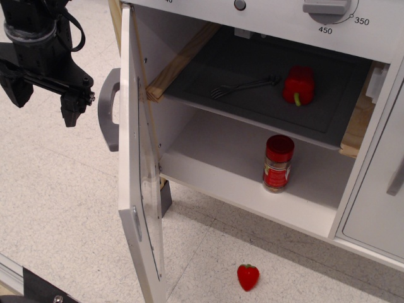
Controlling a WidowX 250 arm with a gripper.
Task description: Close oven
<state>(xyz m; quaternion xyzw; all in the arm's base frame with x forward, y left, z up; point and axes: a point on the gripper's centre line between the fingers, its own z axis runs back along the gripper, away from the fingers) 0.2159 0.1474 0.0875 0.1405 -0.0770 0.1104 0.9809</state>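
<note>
The white toy oven stands open. Its door swings out toward me on the left, edge-on, with the grey handle on its outer face. A grey temperature knob sits above the opening. My black gripper hangs to the left of the door, a short way from the handle and not touching it. Its two fingers point down and are spread apart with nothing between them.
Inside, a grey tray on wooden rails holds a fork and a red pepper. A red-lidded jar stands on the oven floor. A toy strawberry lies on the speckled floor. A narrow white cabinet door is at the right.
</note>
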